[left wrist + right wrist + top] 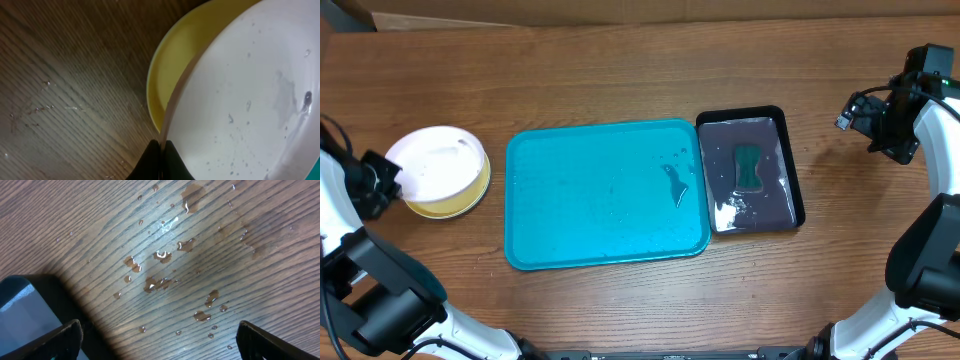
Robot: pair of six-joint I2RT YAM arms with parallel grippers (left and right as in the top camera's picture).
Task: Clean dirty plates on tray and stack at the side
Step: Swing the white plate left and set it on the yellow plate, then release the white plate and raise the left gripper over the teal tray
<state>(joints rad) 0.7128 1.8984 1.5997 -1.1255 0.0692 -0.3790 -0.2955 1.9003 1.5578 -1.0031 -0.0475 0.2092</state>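
white plate held over yellow plate left of tray (590, 200)

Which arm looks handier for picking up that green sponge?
Probably right: the right gripper is open near the black tray holding the sponge; the left gripper is shut on the white plate, held over the yellow plate.

The setting is a robot manipulation bench laid out as a dishwashing station. A left arm (375, 300) and a right arm (925, 255), white and black with exposed cabling, stand at the near edge of a bare wood-grain table (620, 70). The work surface carries a teal tray (610, 230), a black tray (798, 190) holding a green sponge (748, 167), and a yellow plate with a white plate held above it. Water droplets (160, 282) lie on the wood.
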